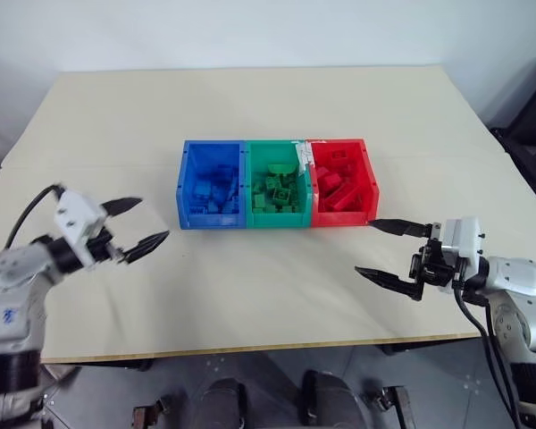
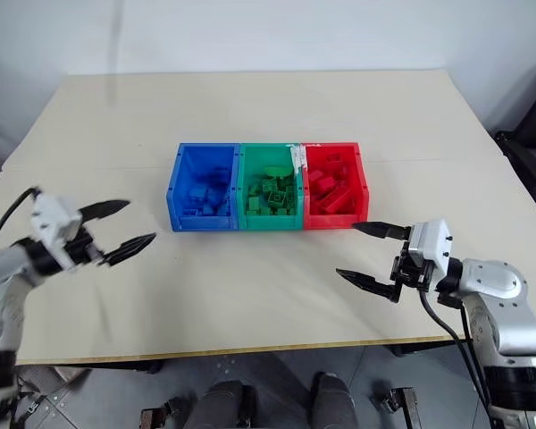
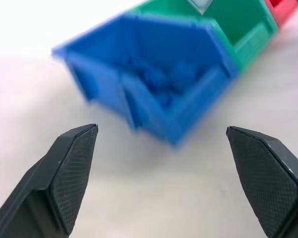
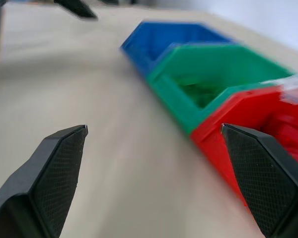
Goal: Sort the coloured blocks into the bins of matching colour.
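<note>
Three joined bins stand in a row at the table's middle: a blue bin (image 1: 185, 192), a green bin (image 1: 273, 217) and a red bin (image 1: 369, 183). Blue blocks (image 1: 210, 189) lie in the blue bin, green blocks (image 1: 279, 191) in the green one, red blocks (image 1: 335, 186) in the red one. My left gripper (image 1: 141, 223) hovers open and empty to the left of the blue bin. On the right, near the red bin's front corner, my right gripper (image 1: 382, 248) is open and empty too, pointing left.
The cream table (image 1: 268, 107) is bare around the bins. A white label (image 1: 302, 154) sticks up between the green and red bins. The table's front edge (image 1: 250, 349) runs just below both grippers.
</note>
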